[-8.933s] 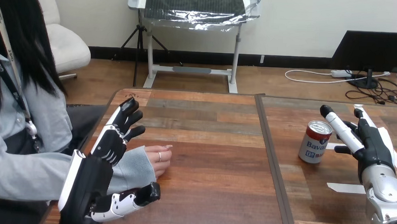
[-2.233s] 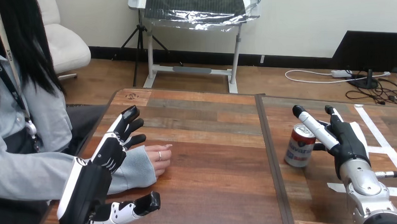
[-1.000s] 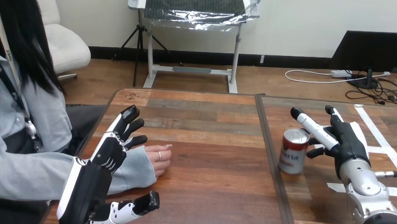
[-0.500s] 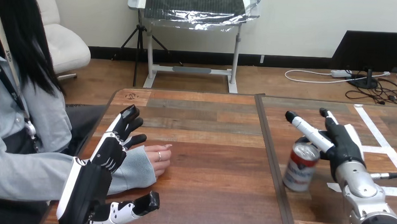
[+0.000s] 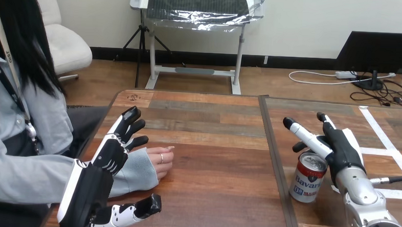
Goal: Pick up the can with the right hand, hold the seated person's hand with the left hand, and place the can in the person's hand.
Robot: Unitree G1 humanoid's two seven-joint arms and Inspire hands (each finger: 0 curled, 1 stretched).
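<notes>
In the head view, the wooden table (image 5: pixel 212 160) ran across the lower part, made of two boards that met at a dark seam (image 5: pixel 275 157). The can (image 5: pixel 307 178) stood upright on the right-hand board, just right of that seam and towards the near edge. Its silver top faced up and its label was turned towards the camera.

The right hand (image 5: pixel 339 148) hovered over and just behind the can, at the end of a silver forearm (image 5: pixel 363 198) that came in from the lower right corner. Its fingers (image 5: pixel 303 133) were stretched out straight, pointing up and to the left across the board. Its thumb (image 5: pixel 299 147) was bent a little above the can's top. Nothing was wrapped round the can, so the hand was released. The heel of the hand overlapped the can's right rim, and whether the two touched could not be told. White tape strips (image 5: pixel 376 151) lay on the board behind the hand.

At the left side, the person's hand (image 5: pixel 162 160) rested on the table, loosely curled, with a grey sleeve (image 5: pixel 135 172) behind it. The left hand (image 5: pixel 109 155) was at that sleeve with its back turned up. Its fingers (image 5: pixel 129 121) were straight and spread on the sleeve's far side, and its thumb (image 5: pixel 142 207) was held out on the near side. The sleeve lay between fingers and thumb, yet neither closed on it, so the hand was released and grasped nothing. The can and the person's hand were well apart.
</notes>
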